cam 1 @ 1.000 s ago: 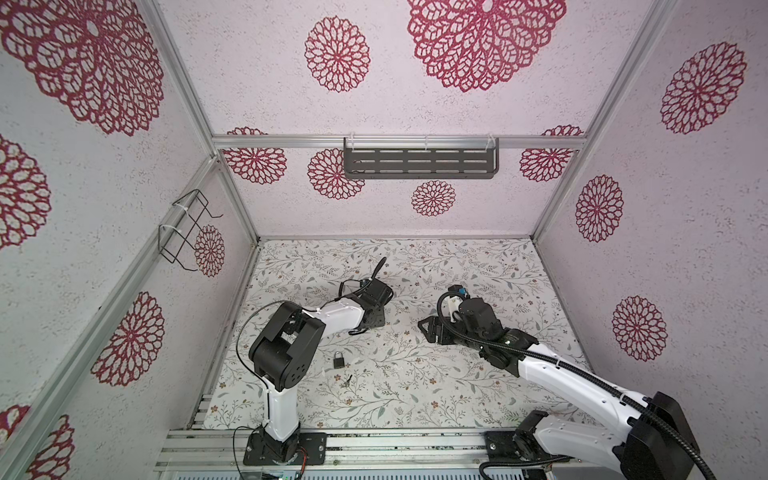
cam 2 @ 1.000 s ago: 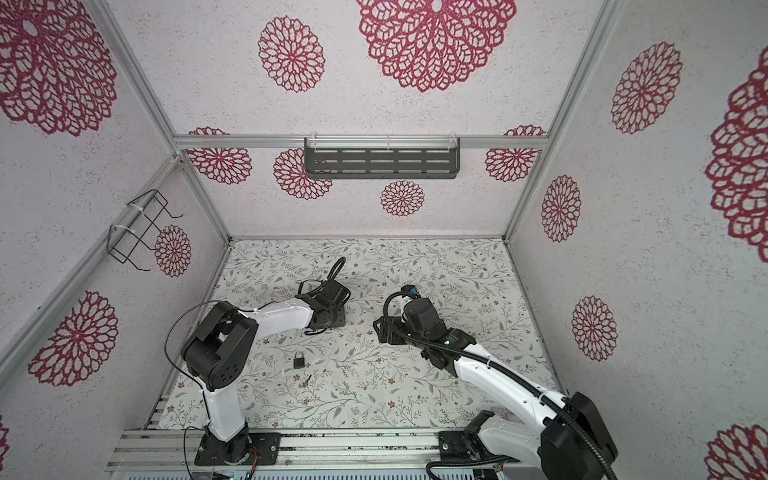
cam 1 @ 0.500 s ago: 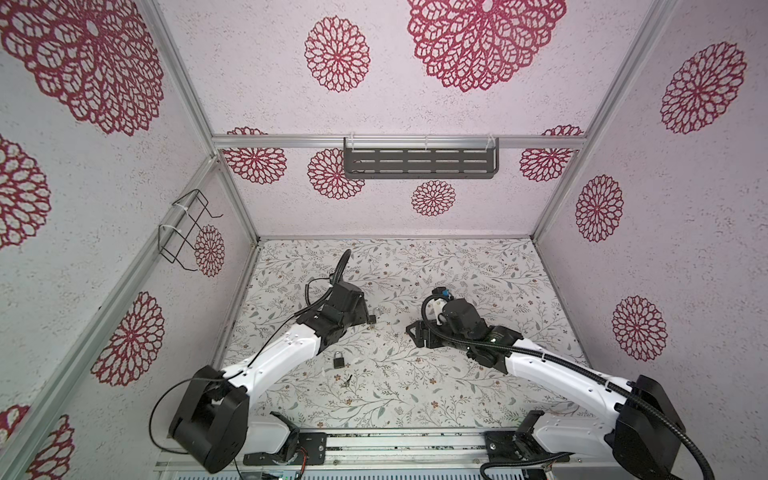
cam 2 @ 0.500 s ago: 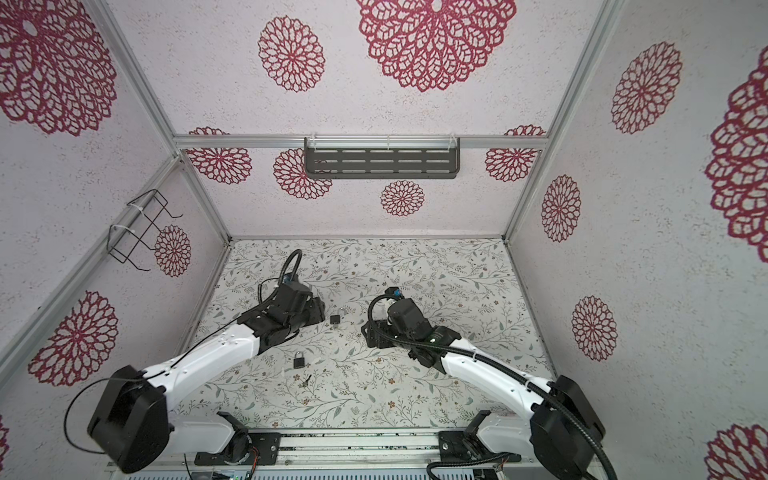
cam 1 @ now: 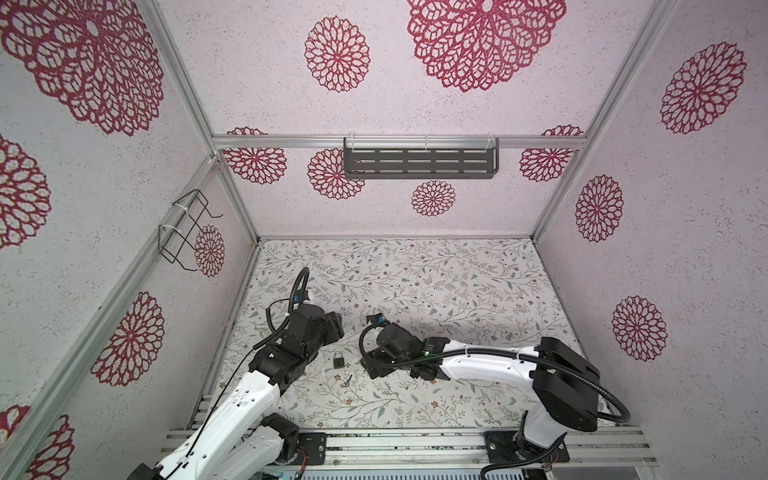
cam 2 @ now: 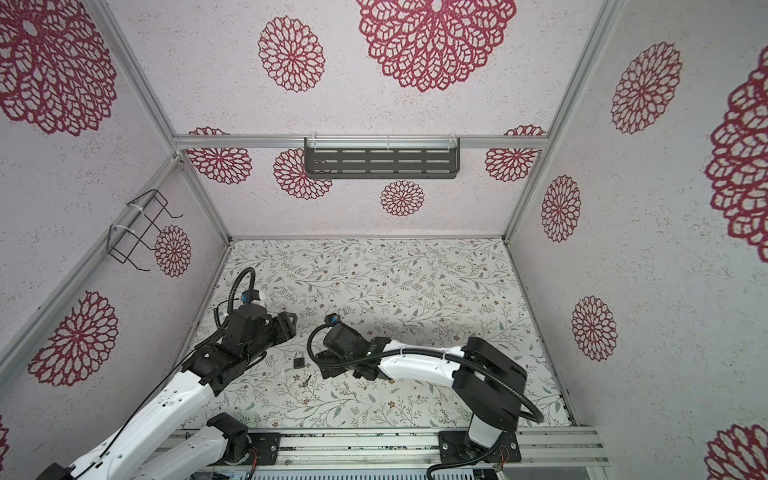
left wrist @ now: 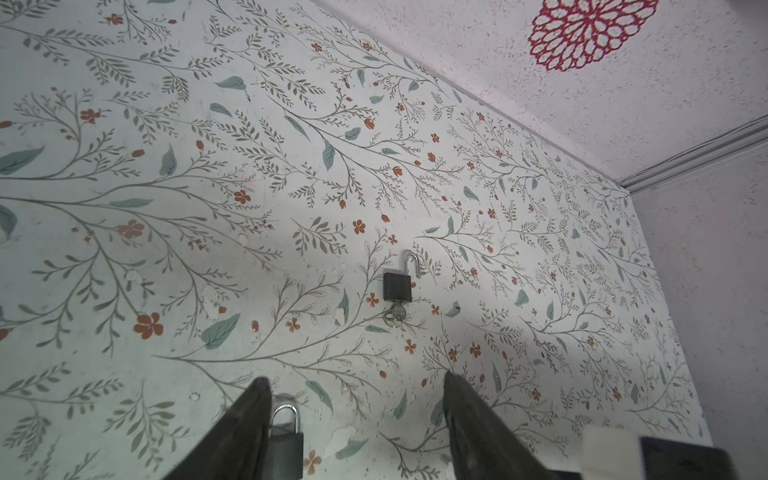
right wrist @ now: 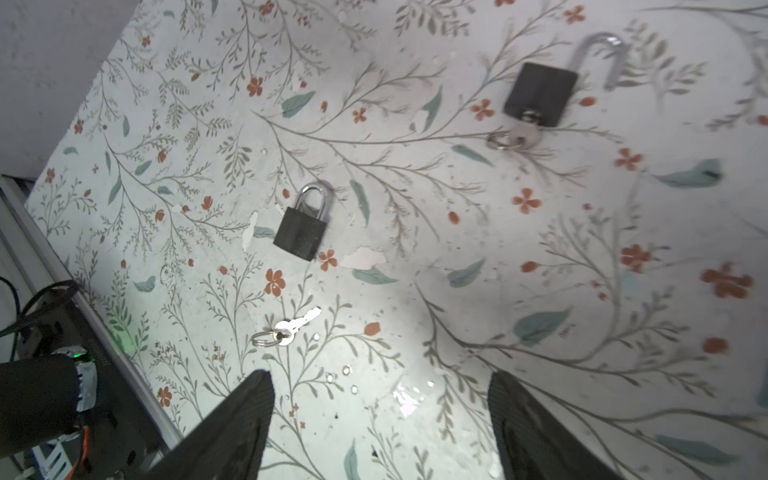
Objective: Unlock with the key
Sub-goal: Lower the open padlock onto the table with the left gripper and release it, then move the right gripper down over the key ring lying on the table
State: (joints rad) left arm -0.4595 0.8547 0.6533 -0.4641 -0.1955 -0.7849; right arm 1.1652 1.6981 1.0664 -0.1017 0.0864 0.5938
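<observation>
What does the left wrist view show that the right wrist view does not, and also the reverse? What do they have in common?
Only the left wrist view shows the red flower print on the wall and the left gripper, which is open, with the closed padlock showing beside one finger.

Only the right wrist view shows the loose key with its ring, lying apart from both locks, and the right gripper, open and empty.

Both show the floral table, the closed padlock, and the open padlock with the inserted key.
</observation>
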